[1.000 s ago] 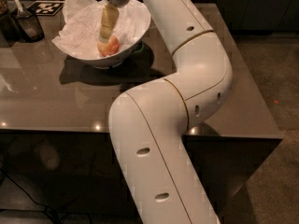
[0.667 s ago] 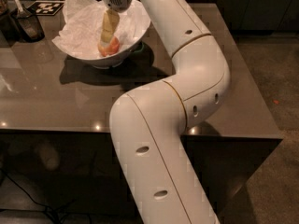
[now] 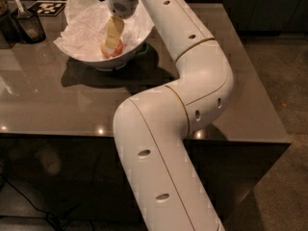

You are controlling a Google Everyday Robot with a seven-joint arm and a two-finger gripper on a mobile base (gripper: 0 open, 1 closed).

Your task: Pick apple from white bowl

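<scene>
The white bowl stands at the far left of the dark table, lined with crumpled white paper. The apple, reddish-orange, lies in the bowl's right half. My gripper reaches down into the bowl from the long white arm. Its yellowish tip sits right above the apple and hides the apple's upper part. The apple rests low in the bowl, on the paper.
A dark container with a utensil stands left of the bowl, near a black-and-white marker tag. The glossy table top ends in a front edge near me and a right edge, with floor beyond.
The gripper has moved down toward the apple in the bowl. The arm's elbow has shifted only slightly.
</scene>
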